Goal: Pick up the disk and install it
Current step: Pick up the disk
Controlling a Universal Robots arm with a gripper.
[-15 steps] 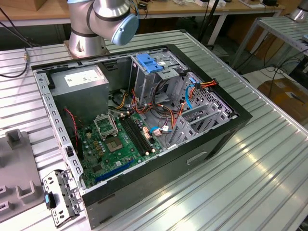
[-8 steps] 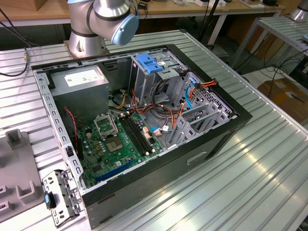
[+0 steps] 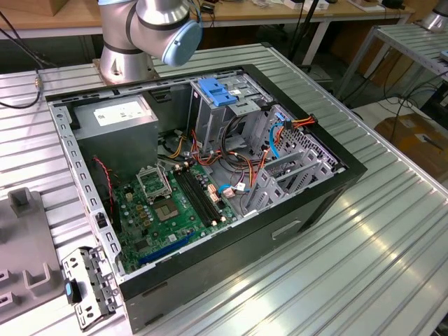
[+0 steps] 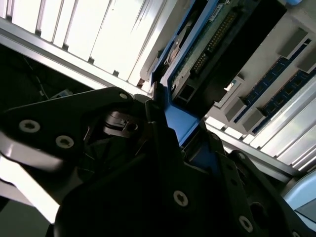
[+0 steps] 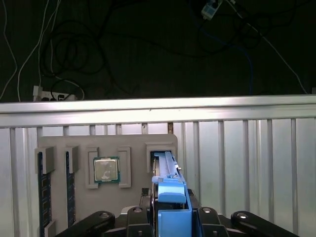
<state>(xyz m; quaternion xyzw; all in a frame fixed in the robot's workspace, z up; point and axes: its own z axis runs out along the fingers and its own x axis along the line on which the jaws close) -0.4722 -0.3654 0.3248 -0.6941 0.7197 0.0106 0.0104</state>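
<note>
Gripper (image 5: 170, 213) clamped on end of blue-framed disk (image 5: 165, 165), which stands edge-on at grey fixture (image 5: 79, 148) slot on bench (image 5: 247, 163); grasp made, install into computer case (image 3: 280, 231) not yet done.

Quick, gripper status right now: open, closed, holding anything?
gripper: closed, holding the disk by its blue end.

Your worktable (image 3: 392, 231): ribbed aluminium, bright glare. Behind it you see wooden bench (image 3: 42, 26), black cables (image 3: 301, 31) hanging. Second metal table (image 3: 413, 42) at exterior view's right; brown cardboard (image 3: 413, 136) on floor below.
</note>
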